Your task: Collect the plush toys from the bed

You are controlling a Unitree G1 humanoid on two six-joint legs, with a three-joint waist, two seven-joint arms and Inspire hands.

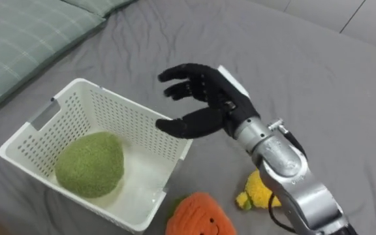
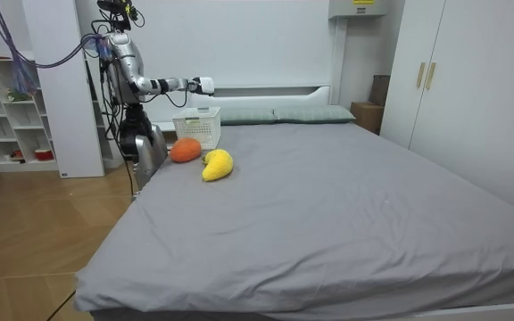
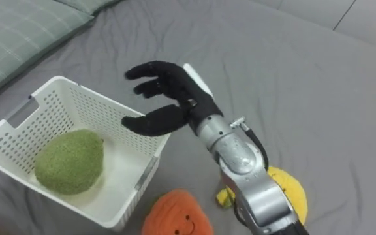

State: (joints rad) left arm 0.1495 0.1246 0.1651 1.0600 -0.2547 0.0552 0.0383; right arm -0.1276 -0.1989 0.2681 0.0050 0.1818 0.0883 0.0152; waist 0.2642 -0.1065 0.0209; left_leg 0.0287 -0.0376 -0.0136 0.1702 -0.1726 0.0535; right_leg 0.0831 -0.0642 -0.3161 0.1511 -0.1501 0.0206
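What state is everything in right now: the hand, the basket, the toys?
basket: upright on the bed, one toy inside
green toy: in the basket
orange toy: on the bed, beside the basket
yellow toy: on the bed
right hand: open, holding nothing, above the basket

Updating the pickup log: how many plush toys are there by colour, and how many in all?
Green toy: 1, inside the white basket
Orange toy: 1, on the bed
Yellow toy: 1, on the bed
Total: 3 toys
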